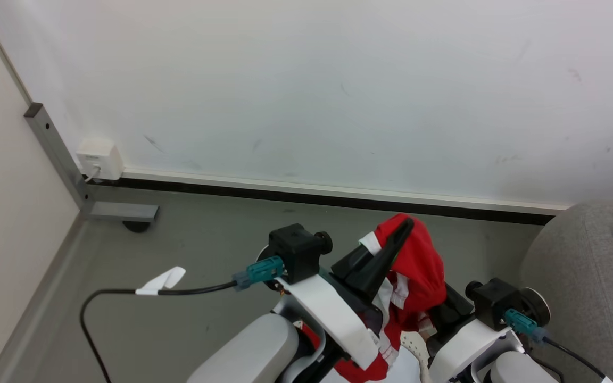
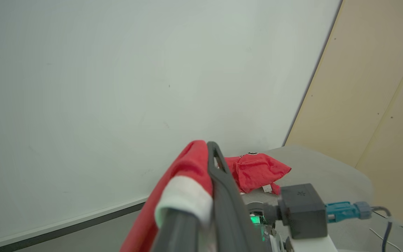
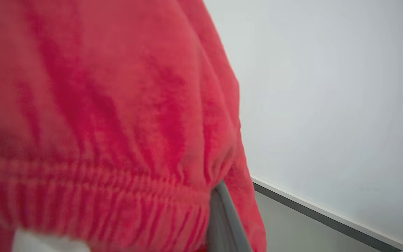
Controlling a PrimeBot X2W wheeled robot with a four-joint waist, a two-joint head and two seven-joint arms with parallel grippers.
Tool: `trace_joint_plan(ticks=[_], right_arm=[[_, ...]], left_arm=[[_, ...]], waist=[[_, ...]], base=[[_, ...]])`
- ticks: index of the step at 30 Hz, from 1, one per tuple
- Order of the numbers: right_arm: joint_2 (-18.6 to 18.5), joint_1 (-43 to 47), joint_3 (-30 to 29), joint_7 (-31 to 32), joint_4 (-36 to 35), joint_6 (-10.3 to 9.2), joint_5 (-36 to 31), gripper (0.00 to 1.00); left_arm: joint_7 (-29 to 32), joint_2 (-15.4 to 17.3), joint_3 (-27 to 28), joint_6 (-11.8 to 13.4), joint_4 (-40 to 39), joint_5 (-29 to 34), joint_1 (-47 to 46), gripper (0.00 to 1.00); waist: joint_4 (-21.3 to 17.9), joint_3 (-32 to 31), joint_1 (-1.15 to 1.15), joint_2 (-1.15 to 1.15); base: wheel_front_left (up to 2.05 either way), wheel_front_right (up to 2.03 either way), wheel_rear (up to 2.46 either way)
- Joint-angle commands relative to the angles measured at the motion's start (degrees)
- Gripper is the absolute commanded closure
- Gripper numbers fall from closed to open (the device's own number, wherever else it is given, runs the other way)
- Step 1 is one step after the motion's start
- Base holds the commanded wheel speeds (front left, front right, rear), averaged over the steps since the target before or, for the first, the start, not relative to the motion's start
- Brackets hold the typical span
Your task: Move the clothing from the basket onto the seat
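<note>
Right now my left gripper (image 1: 405, 226) stands up in front of me, its two dark fingers drawn together to a point and pinching the red shorts (image 1: 418, 266) near the tips. From my left wrist I see the cloth folded over one finger, a white band of trim (image 2: 184, 201) wrapped across it, and the other finger (image 2: 224, 190) pressed close against the fold. The shorts hang down from there between my two forearms, with more white trim showing lower down. My right gripper (image 1: 447, 308) sits just to the right of the hanging cloth and lower than the left. Its fingers are shut under the red fabric, so I cannot tell whether they hold anything. From the right wrist the gathered elastic waistband (image 3: 100, 189) lies right across the lens, and one grey finger (image 3: 222, 217) pokes out beneath it. Under the shorts a perforated white piece of the basket (image 1: 413, 346) shows. The grey seat (image 1: 578, 287) is off to my right, apart from the shorts, and the red jersey (image 2: 257, 169) lies crumpled on it, a black-and-white mark at its top edge. Behind all this is a white wall (image 1: 338, 80)
</note>
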Motion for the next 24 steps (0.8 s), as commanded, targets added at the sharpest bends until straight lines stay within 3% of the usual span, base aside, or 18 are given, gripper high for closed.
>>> trace_joint_plan(ticks=[1, 14, 15, 17, 18, 24], right_arm=[[-0.5, 1.0, -0.3, -0.2, -0.3, -0.13, 0.3, 1.00], [-1.0, 2.8, -5.3, -0.2, -4.3, -0.13, 1.0, 1.00], [-1.1, 2.8, -5.8, -0.2, -4.6, -0.13, 1.0, 1.00], [-1.1, 2.9, -6.9, -0.2, -5.3, -0.13, 1.4, 1.00], [-1.1, 3.0, -7.5, -0.2, -5.8, -0.13, 1.7, 1.00], [-2.8, 3.1, -11.8, -0.2, -8.5, -0.13, 3.1, 1.00]], left_arm=[[-0.5, 0.4, 0.1, 0.2, 0.2, -0.7, 0.7, 1.00], [-1.5, 1.2, 0.1, 0.8, 2.6, -0.7, 1.1, 1.00], [-1.6, 1.2, 0.1, 0.8, 2.7, -0.7, 1.1, 0.91], [-1.4, 1.3, -0.2, 0.7, 3.1, -0.7, 1.3, 0.43], [-1.3, 1.4, -0.4, 0.6, 3.4, -0.7, 1.5, 0.02], [-1.9, 1.5, -1.5, 0.0, 4.5, -1.1, 2.8, 0.00]], waist=[[-0.1, 0.0, 0.00, 0.00], [-3.0, 0.5, 0.00, 0.00], [-3.4, 0.5, 0.00, 0.00], [-4.3, 0.6, 0.00, 0.00], [-4.8, 0.7, 0.00, 0.00], [-8.7, 1.0, 0.00, 0.00]], base=[[0.00, 0.00, 0.00], [0.00, 0.00, 0.00], [0.00, 0.00, 0.00], [0.00, 0.00, 0.00], [0.00, 0.00, 0.00], [0.00, 0.00, 0.00]])
